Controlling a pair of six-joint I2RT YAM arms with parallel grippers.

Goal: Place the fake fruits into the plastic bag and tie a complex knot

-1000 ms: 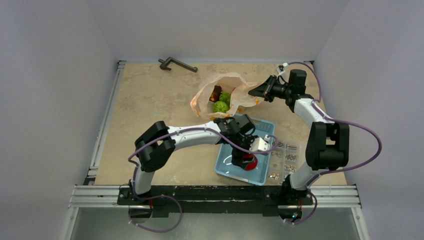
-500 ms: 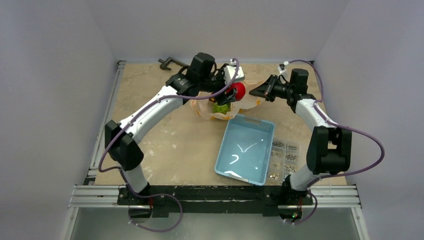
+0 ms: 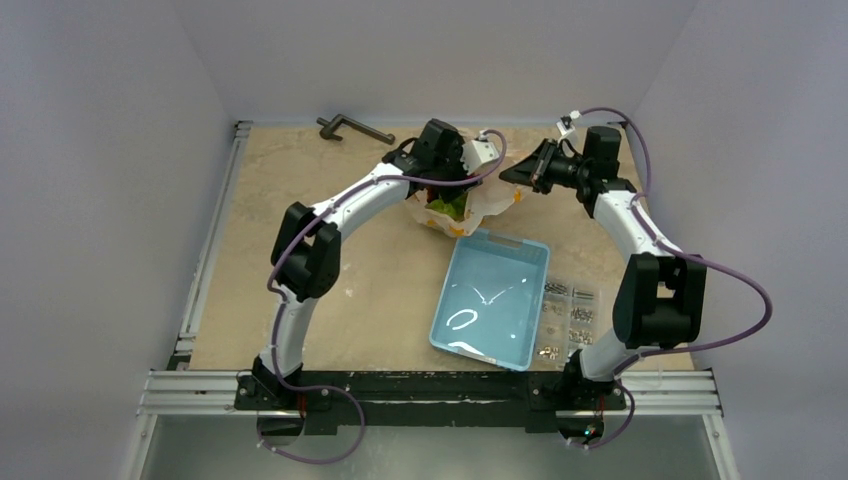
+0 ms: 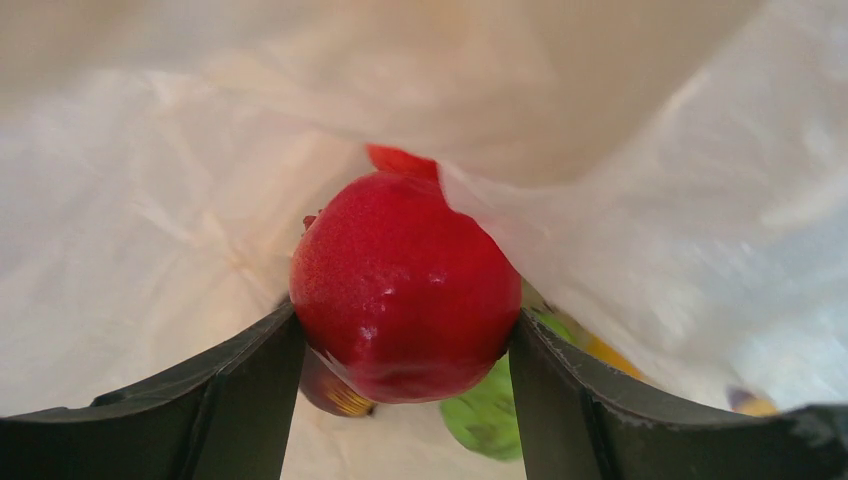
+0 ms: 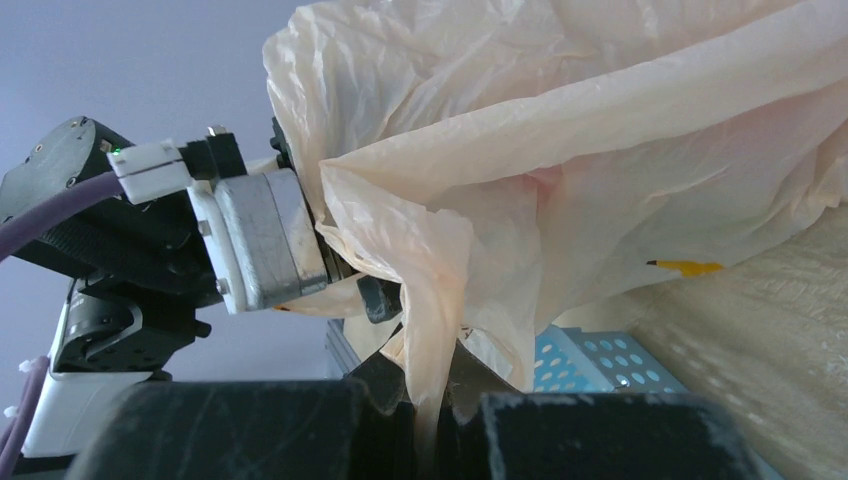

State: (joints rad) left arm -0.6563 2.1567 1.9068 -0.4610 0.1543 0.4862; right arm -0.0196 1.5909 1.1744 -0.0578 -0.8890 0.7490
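Loading is the step in hand. The left gripper (image 4: 405,352) is inside the mouth of the plastic bag (image 5: 620,160), its jaws clamped on a red round fruit (image 4: 405,285) with one finger against each side. Deeper in the bag, below the red fruit, a green fruit (image 4: 488,415) shows, with a darker thing beside it that I cannot name. The right gripper (image 5: 432,400) is closed tight on a fold of the bag's rim, on the side facing the right arm, and holds the mouth up and open. The blue basket (image 3: 490,300), just on the near side of the bag, has no fruit in it, so this is probably the last one to go in.

The next move, as I judge it, is for the left jaws to open and drop the red fruit among the others. The arm should then back out without dragging the thin film, and after that the handles must be gathered for the knot.

The left arm reaches far forward, its wrist bent down into the bag from the left side. The right arm stretches forward, its wrist turned toward the bag from the right.
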